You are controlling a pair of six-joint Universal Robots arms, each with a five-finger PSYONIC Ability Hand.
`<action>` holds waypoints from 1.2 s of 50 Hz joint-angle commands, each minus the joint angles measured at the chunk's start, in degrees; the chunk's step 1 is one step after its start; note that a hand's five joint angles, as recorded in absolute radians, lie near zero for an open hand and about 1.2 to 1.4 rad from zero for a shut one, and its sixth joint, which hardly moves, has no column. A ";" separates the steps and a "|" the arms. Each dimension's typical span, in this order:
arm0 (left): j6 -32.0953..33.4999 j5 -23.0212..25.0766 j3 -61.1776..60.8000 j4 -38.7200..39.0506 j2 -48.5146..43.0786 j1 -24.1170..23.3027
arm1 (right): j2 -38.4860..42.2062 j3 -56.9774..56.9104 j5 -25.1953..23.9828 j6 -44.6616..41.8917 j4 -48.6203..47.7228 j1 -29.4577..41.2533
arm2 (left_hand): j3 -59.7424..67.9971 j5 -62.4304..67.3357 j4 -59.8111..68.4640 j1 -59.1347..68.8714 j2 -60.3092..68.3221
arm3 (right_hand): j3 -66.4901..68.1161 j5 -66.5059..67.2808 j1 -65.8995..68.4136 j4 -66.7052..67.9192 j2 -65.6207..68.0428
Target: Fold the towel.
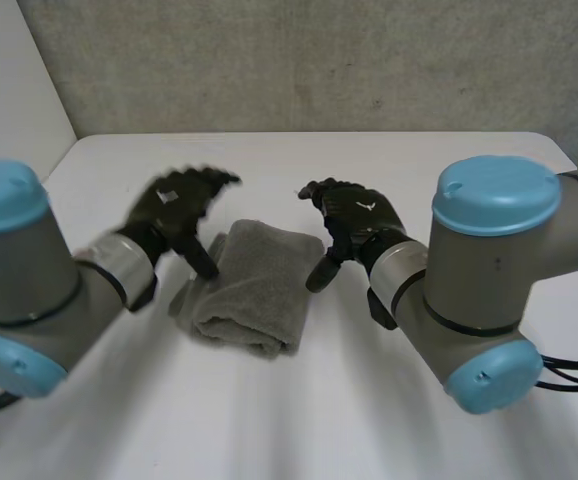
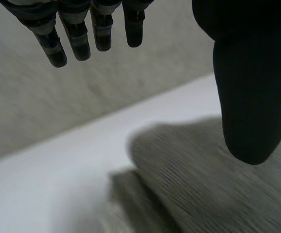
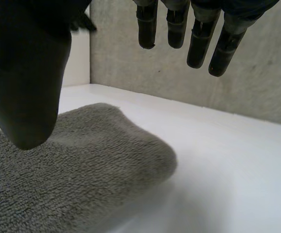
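Risk we see: the empty, slack-fingered left hand [image 1: 174, 210] or right hand [image 1: 354, 222] brushing the folded grey terry towel [image 1: 254, 285], clear of the white table's [image 1: 389, 165] edges, and spilling it open.

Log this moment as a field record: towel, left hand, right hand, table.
towel: grey, folded into a small layered stack, lying on the table between the two hands
left hand: open, holds nothing, thumb pointing down at the towel's near edge; contact unclear
right hand: open, holds nothing, thumb hanging at the towel's opposite edge
table: white, bears the towel
task state: towel looks folded; neither hand grips it
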 commanded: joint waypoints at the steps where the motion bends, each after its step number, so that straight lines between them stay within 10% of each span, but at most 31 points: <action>1: 0.25 0.91 -1.24 1.51 -5.72 -1.15 | 8.51 -4.75 -1.46 3.65 0.06 0.87 | 2.53 1.88 2.58 2.49 2.58 | -4.31 -3.54 -3.35 -4.98 -4.27; 17: 9.48 0.03 -0.72 4.59 -8.73 -0.97 | 18.88 -14.41 -0.93 3.04 3.31 3.33 | 2.54 1.88 2.58 2.49 2.59 | -4.31 -3.54 -3.35 -4.98 -4.27; 40: -5.99 -5.51 14.58 -10.88 11.58 -2.47 | -21.27 -2.55 8.12 -20.34 5.85 -6.06 | 2.53 1.88 2.58 2.49 2.58 | -4.31 -3.54 -3.35 -4.98 -4.27; 60: -5.81 -9.81 17.92 -17.12 18.79 1.92 | -23.13 -5.01 5.31 -20.70 13.51 -11.08 | 2.70 2.05 2.75 2.66 2.75 | -4.31 -3.54 -3.35 -4.98 -4.27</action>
